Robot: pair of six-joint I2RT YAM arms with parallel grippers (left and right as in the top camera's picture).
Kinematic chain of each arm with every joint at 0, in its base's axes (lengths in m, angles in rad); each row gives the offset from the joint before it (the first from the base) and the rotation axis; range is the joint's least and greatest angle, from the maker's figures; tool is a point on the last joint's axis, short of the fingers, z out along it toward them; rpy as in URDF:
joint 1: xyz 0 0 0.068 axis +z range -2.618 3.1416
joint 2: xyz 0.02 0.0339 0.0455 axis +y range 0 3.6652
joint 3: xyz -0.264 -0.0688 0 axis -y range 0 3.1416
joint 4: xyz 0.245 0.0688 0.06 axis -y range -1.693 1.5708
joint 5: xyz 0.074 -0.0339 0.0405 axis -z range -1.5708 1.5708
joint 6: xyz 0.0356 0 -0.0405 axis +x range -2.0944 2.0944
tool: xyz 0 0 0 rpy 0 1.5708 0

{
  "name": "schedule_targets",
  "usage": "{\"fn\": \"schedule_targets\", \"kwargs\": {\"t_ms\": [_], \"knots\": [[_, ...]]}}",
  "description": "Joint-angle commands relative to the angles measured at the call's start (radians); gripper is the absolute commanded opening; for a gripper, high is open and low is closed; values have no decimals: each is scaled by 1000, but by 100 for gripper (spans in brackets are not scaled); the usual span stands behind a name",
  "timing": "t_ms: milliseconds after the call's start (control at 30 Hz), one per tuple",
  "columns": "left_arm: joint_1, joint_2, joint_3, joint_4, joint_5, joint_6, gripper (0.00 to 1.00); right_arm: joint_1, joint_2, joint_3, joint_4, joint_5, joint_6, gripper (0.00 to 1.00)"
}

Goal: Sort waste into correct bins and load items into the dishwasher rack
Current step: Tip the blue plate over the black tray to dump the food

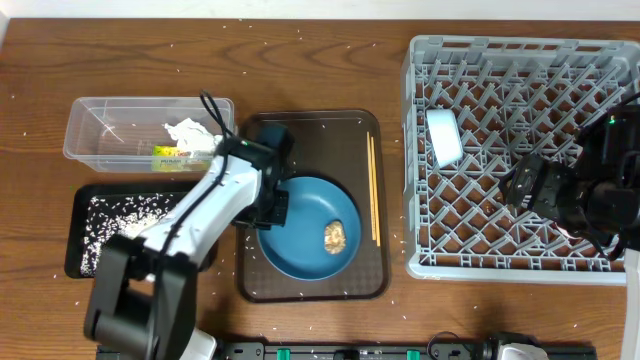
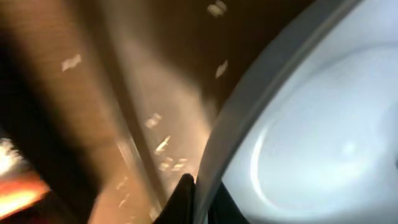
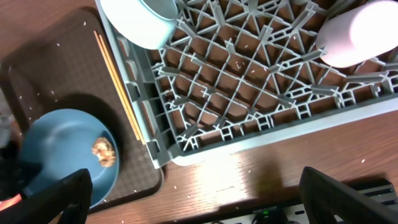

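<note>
**Left gripper clamped on the plate's rim, right gripper wide open over the rack**

The left gripper has its jaws closed together on the left rim of the large blue plate. Its wrist camera shows the dark fingertips pinching that rim from very close, with the view blurred. The plate lies in the near half of the brown serving tray at the middle of the table. A small brown food lump sits on the plate's right side. The pair of wooden chopsticks lies along the tray's right edge, apart from the plate.

Toward the table's left edge, the clear tub holds a crumpled white tissue and a yellow-green wrapper. Just in front of it, white rice grains are heaped in the black tray. More grains are scattered over the table.

The grey dishwasher rack fills the table's right side. A light-blue cup is near its left wall and a pink cup is further right. The right gripper hangs over the rack's right part with its fingers spread wide, holding nothing.
</note>
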Motion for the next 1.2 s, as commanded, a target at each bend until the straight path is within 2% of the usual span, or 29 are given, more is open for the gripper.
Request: {"fn": "schedule_targets", "kwargs": {"t_ms": [0,167,300,433,600,800,900,1067,1167], "knots": [[30,-102,103,-88,-165,-18,6,-5,1,2,-1,6,-20,99],[108,-267,160,-169,-242,-28,6,-5,1,2,-2,6,-19,99],[236,-377,160,-208,-250,-51,6,-5,1,2,-1,6,-19,99],[415,-449,159,-228,-394,-109,7,-5,1,2,0,6,-19,99],[575,-453,159,-204,-541,-186,6,-5,1,2,0,6,-19,99],[609,-439,159,-265,-766,-249,6,-5,1,2,1,6,-20,99],[609,-439,156,-287,-820,-279,6,-5,1,2,0,6,-20,99],[602,-380,154,-275,-922,-276,6,-5,1,2,7,6,-20,99],[596,-282,154,-301,-924,-206,6,-5,1,2,16,6,-43,99]]}}
